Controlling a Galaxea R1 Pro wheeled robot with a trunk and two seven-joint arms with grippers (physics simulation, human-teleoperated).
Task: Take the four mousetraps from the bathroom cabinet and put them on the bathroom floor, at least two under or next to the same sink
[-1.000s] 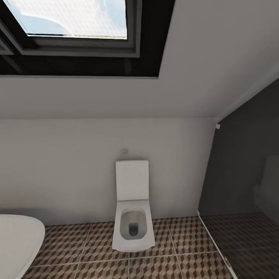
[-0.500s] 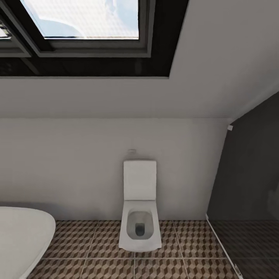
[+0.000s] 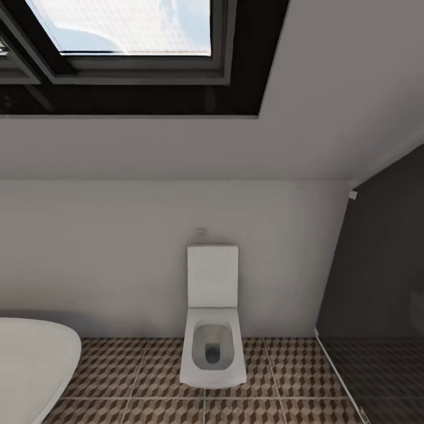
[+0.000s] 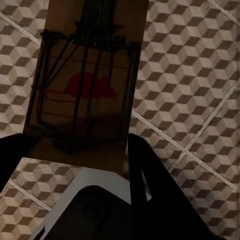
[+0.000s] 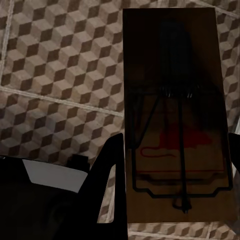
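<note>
1. Between the left gripper's (image 4: 75, 150) dark fingers (image 4: 145, 165) a mousetrap (image 4: 85, 85) is clamped, its long axis running straight out from the jaws above the bathroom floor (image 4: 195, 75)
2. The right gripper (image 5: 172, 165) clasps a second mousetrap (image 5: 172, 115) likewise; its near end is in view
3. Both boards sit in shadow, wire parts dim

We see a white toilet (image 3: 212, 330) and a white tub (image 3: 29, 365). The floor (image 3: 147, 371) has little brown, beige and white cubes. Each tan mousetrap (image 4: 85, 85) (image 5: 175, 120) has a red mouse picture and dark wires.
</note>
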